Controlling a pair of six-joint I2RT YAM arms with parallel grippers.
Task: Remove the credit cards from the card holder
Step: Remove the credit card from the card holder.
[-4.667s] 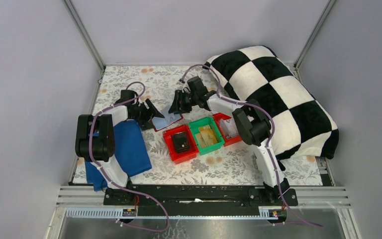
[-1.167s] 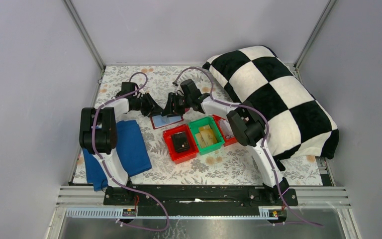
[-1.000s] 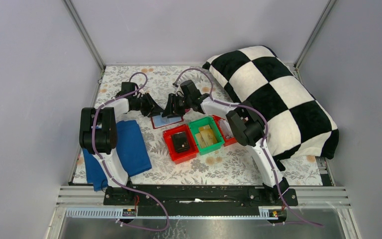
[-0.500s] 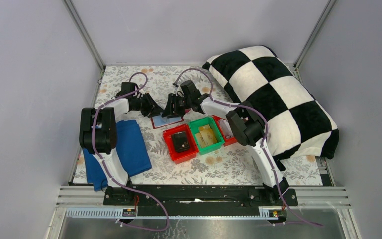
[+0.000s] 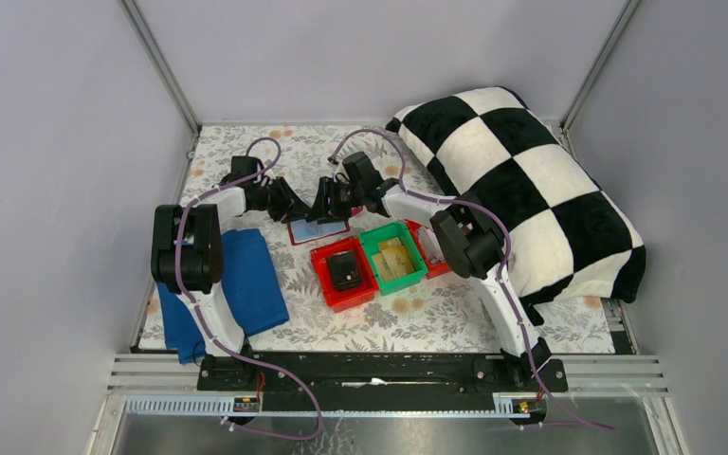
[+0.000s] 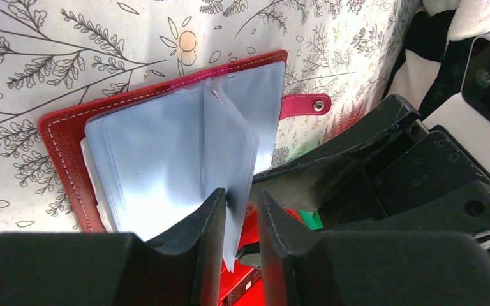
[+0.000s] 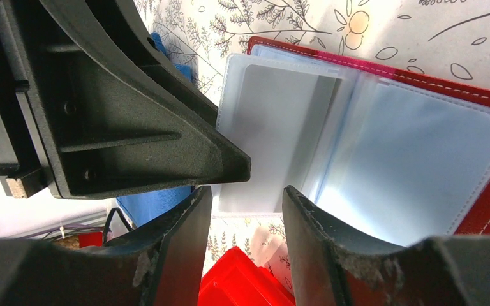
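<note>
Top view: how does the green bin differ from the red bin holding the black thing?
The green bin holds several flat yellow-tan items, while the red bin holds a single small black boxy object. They also differ in colour. The red bin sits to the green bin's left and slightly nearer. Both are open-topped rectangular bins, side by side on the floral cloth.

Plain grey walls (image 5: 370,47) enclose a floral-patterned table (image 5: 436,318) with a black-and-white checkered cushion (image 5: 521,171) at right.

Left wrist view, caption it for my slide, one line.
Left tool straddles a clear sleeve of the open red card holder on the floral tablecloth.
</note>
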